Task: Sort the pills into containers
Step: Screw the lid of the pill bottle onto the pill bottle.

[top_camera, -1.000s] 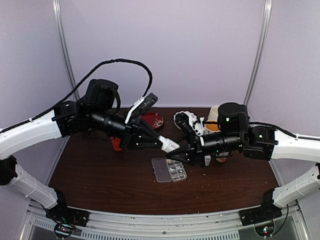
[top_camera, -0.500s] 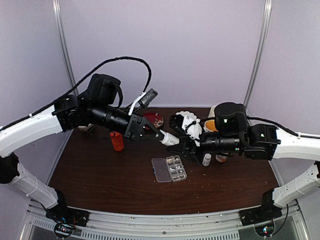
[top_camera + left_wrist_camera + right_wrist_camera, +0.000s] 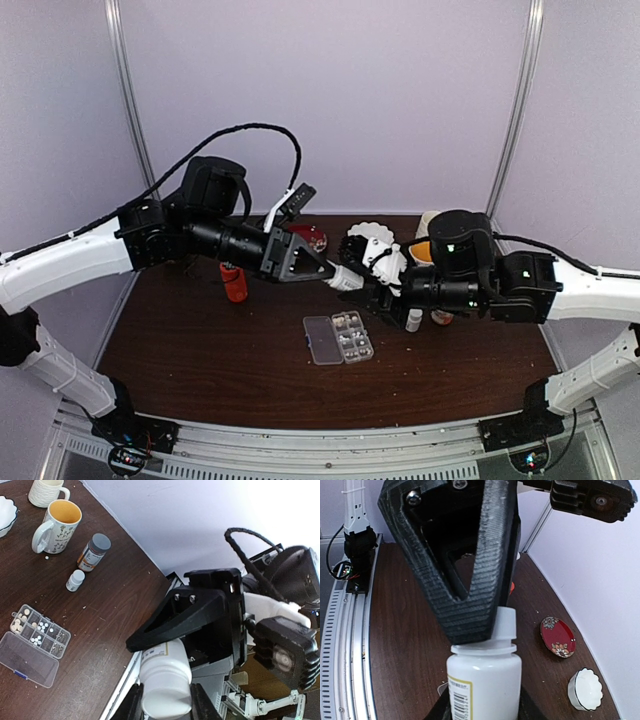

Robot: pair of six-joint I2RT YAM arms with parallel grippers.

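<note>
Both grippers hold one white bottle (image 3: 345, 279) in the air above the table's middle. My left gripper (image 3: 328, 270) is shut on its cap end (image 3: 166, 692), seen between my fingers in the left wrist view. My right gripper (image 3: 368, 287) is shut on the labelled body (image 3: 484, 685). The left gripper's black jaws cover the cap (image 3: 506, 625) in the right wrist view. The clear pill box (image 3: 338, 338) lies open below, its lid (image 3: 27, 659) flat beside the cells (image 3: 40, 631). Tiny whitish pills (image 3: 42, 627) lie in some cells.
A mug with a yellow inside (image 3: 57, 524), a white mug (image 3: 46, 491), an orange bottle with a grey cap (image 3: 93, 551) and a small white bottle (image 3: 76, 580) stand behind the box. A red dish (image 3: 308, 238), a scalloped bowl (image 3: 585, 690) and an orange-red bottle (image 3: 233, 283) stand further back.
The left gripper has carried the white bottle slightly right. The right gripper has turned and stayed closed on the bottle's body, uncovering more of the small white bottle on the table.
</note>
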